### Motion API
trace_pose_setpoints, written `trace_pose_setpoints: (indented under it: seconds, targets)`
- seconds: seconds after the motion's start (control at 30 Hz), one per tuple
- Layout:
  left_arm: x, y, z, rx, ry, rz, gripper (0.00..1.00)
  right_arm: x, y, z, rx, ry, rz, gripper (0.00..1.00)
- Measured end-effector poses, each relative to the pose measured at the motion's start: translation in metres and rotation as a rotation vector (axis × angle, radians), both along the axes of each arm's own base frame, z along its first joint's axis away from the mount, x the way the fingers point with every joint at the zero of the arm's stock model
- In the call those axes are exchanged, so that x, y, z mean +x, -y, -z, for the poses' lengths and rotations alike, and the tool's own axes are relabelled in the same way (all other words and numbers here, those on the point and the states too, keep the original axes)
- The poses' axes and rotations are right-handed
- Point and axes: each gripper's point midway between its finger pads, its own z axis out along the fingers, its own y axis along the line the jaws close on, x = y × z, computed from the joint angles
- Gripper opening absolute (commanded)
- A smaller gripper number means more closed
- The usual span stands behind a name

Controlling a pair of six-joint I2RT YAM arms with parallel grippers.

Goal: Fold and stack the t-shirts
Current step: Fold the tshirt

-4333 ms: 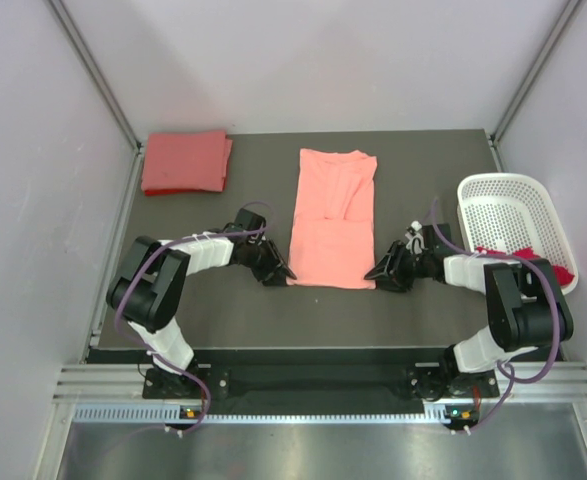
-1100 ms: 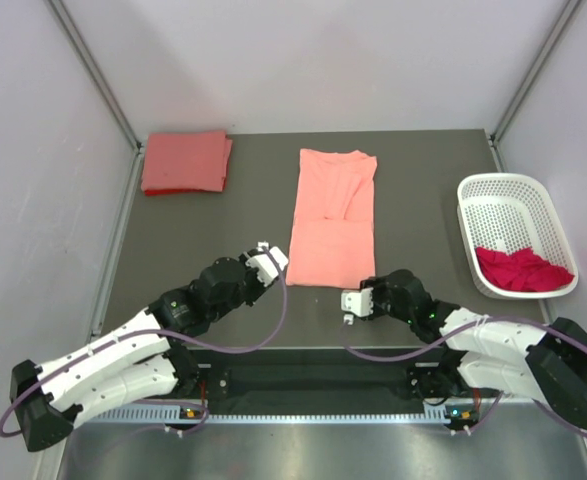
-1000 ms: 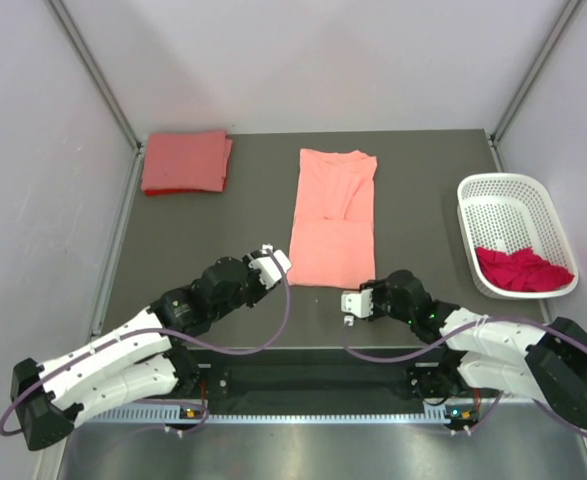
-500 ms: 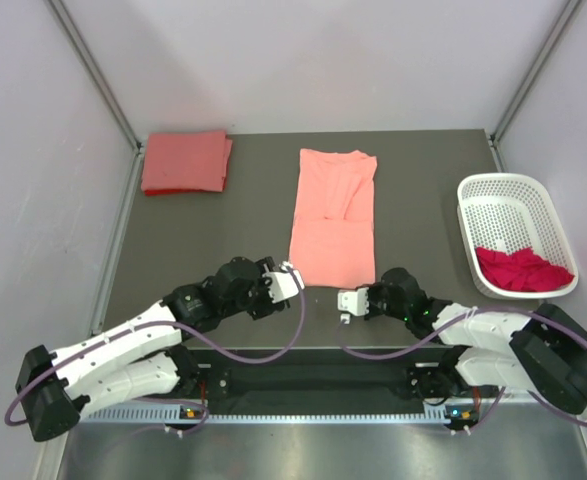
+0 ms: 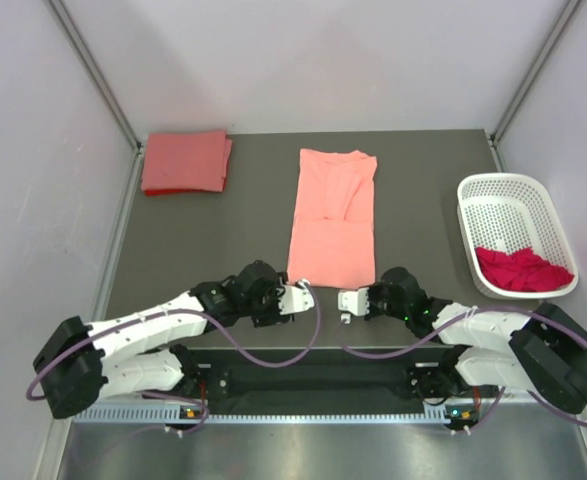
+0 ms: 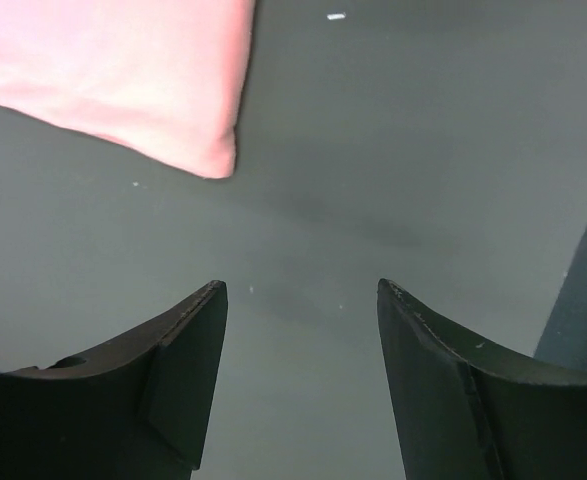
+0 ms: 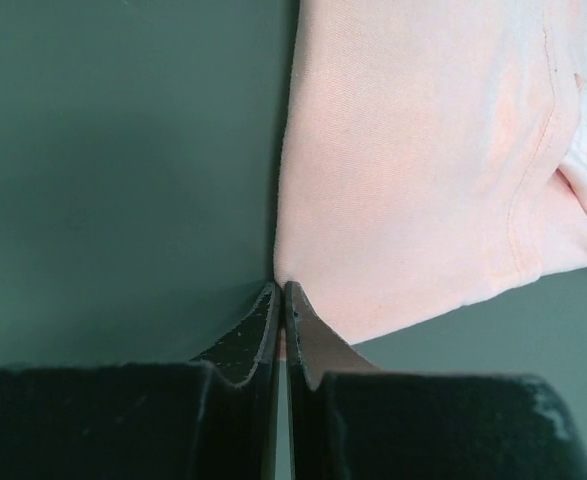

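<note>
Right wrist view: right hand (image 7: 281,288) pinched shut on salmon-pink t-shirt (image 7: 423,150) corner. Left hand (image 6: 301,295) open above counter (image 6: 423,150). Only overhead shows folded coral-red t-shirt (image 5: 184,161) upper left, basket (image 5: 513,190) at right.

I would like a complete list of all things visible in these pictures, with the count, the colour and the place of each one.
pink t-shirt: one, light salmon-pink, folded into a long strip, flat at the middle of the table
coral-red t-shirt: one, coral-red, folded, far left corner of the table
dark red t-shirt: one, magenta-red, crumpled inside the basket
basket: one, white, perforated, right edge of the table
table: one, dark grey
left gripper: one, black fingers, open over bare table, apart from the pink t-shirt's near left corner
right gripper: one, black fingers, shut, apparently pinching the pink t-shirt's near right corner
</note>
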Motion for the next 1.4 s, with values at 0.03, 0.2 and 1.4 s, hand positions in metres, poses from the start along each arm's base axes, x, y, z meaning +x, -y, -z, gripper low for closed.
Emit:
trace_pose_setpoints:
  seconds: [0.03,0.2,1.4]
  targets:
    - [0.001,0.001,0.004,0.012,-0.005,0.002,0.66,0.0,0.0,0.0,0.001,-0.002,0.001,0.0]
    - [0.008,0.005,0.017,0.048,-0.014,-0.017,0.64,-0.002,0.0,-0.002,0.014,-0.019,0.005,0.03]
    - [0.01,0.009,-0.039,-0.141,0.072,-0.074,0.72,0.012,0.007,-0.005,-0.062,0.014,-0.002,0.0]
